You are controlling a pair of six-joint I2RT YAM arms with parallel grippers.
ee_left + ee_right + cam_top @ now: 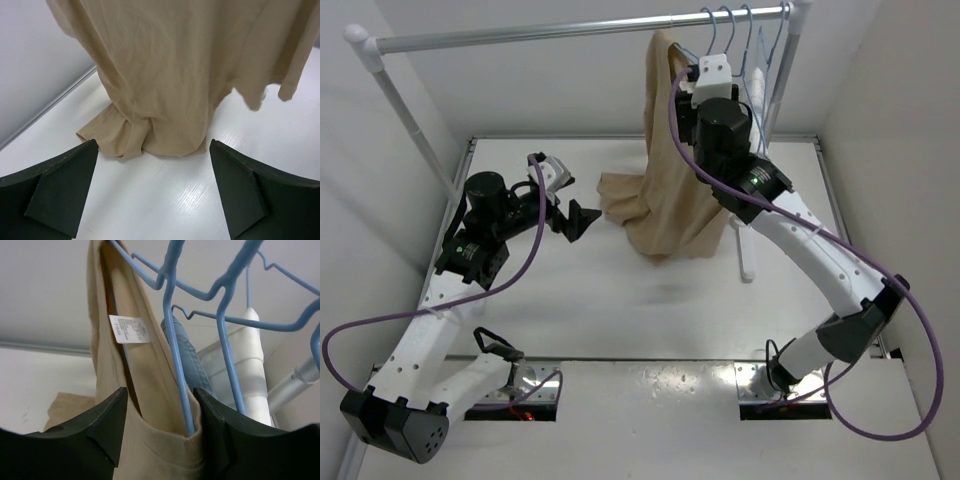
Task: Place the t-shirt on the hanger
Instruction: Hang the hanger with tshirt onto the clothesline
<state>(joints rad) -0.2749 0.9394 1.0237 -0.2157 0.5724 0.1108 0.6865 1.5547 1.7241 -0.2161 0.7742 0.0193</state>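
The tan t-shirt [665, 190] hangs from the rail end of the rack, its lower part heaped on the table. In the right wrist view its collar [150, 390] with a white label [129, 329] sits round one arm of the light-blue hanger [177, 365]. The hanger's wire shows beside the shirt's top in the top view [684, 54]. My right gripper [160, 405] is opening at the collar with the wire between its jaws, high up at the shirt's top [694, 82]. My left gripper [575, 215] is open and empty, well above the table, facing the shirt's hem [175, 75].
The metal rail [570, 28] spans the back, with slanted side posts [410, 115]. Several more blue hangers [740, 20] hang right of the shirt. They carry a light-blue garment [185, 345] and a white one [250, 365]. A white rack leg [745, 250] stands right of the shirt.
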